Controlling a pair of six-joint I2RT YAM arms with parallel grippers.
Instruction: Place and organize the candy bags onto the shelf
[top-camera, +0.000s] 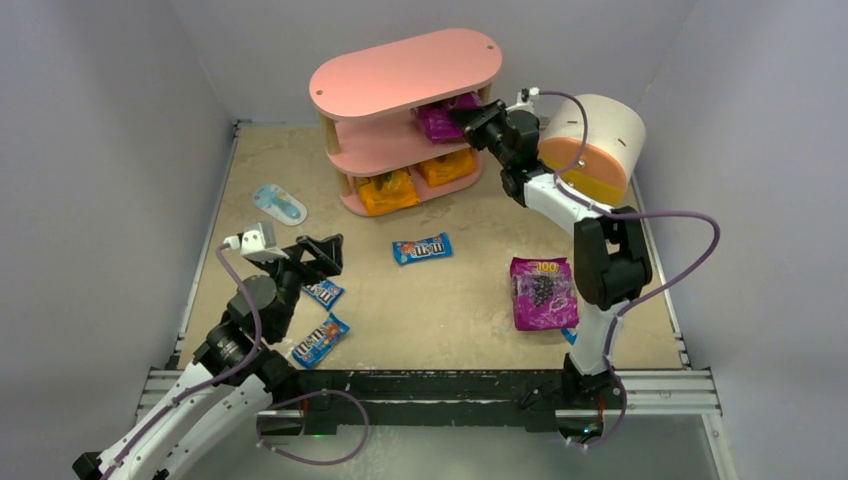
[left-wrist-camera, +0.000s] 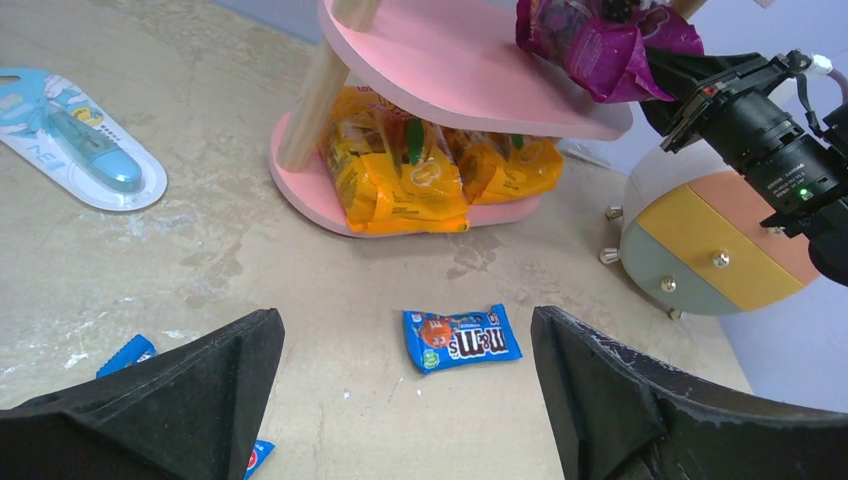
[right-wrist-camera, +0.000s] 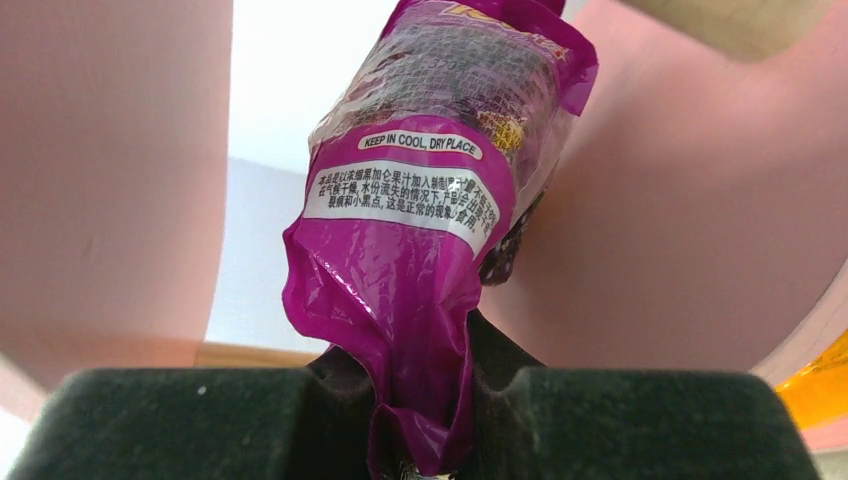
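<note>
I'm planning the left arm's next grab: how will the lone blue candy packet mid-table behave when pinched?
The blue packet lies flat and thin, so probably light; a nudge may slide it across the table. Its shiny wrapper suggests soft film, likely to bend and slip when gripped.

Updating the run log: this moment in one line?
right gripper: shut on glossy purple bag at pink oval shelf | left gripper: open, empty

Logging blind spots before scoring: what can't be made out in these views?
Top view: the purple bag in the right gripper lies mostly under the top board of the shelf; seating unclear.
Right wrist: that bag fills the middle of the frame, hiding where it rests.
Top view: one blue packet partly under the open left gripper.
</note>
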